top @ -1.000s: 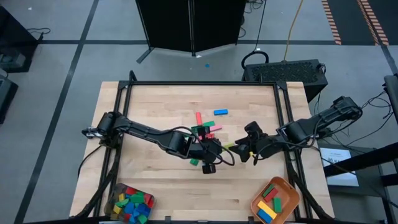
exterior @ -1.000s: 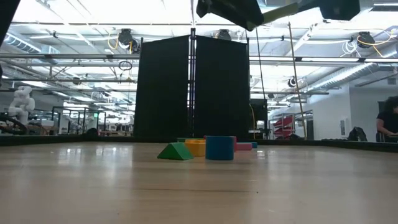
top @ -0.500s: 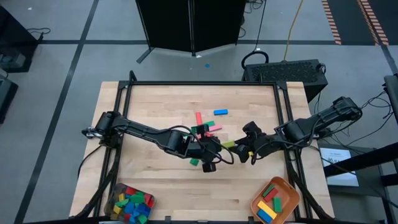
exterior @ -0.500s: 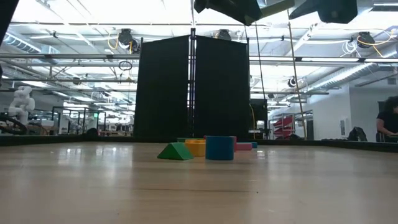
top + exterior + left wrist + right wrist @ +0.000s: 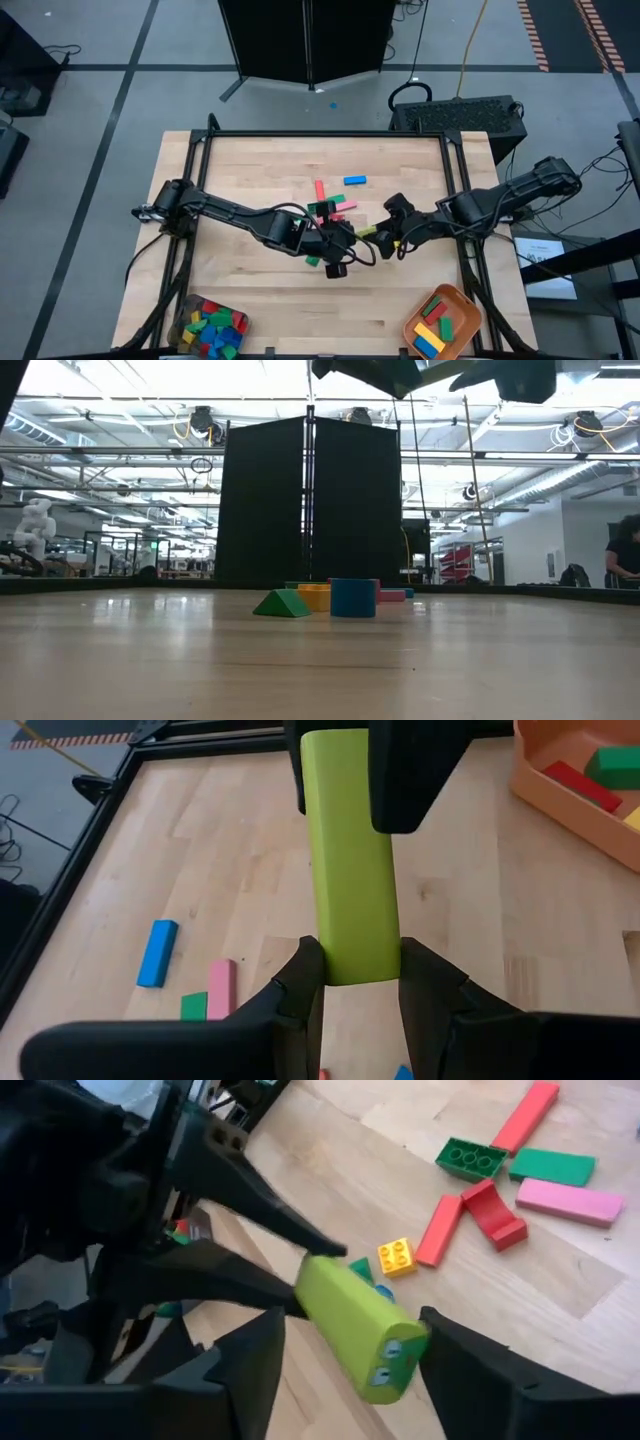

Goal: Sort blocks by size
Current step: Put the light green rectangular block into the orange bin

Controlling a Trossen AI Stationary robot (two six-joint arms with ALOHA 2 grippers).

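Note:
A long lime-green block [image 5: 350,870] hangs above the table's middle, and my left gripper [image 5: 352,960] is shut on its near end. My right gripper [image 5: 352,1320] comes from the table's right, open. Its fingers stand on either side of the block's far end [image 5: 385,1365]. In the high view the block [image 5: 370,233] bridges the two grippers. Loose blocks lie on the table: red [image 5: 319,190], blue [image 5: 354,181], pink [image 5: 345,205] and green [image 5: 320,208]. The low view shows a green wedge [image 5: 281,603], a yellow block [image 5: 314,596] and a blue block [image 5: 352,598]. My left gripper pinches the lime block's two long sides at its near end [image 5: 350,970] between its two fingers. The block runs on at an angle to the fingers, about level toward the right arm, and is lifted clear of the table. My right gripper: I cannot tell whether its fingers [image 5: 450,1360] touch the block's far end.
A grey container [image 5: 210,325] of mixed blocks stands at the near left corner. An orange tray [image 5: 455,300] with several long blocks stands at the near right corner. A black frame [image 5: 320,133] edges the table. Bare wood lies along the left side and the near middle.

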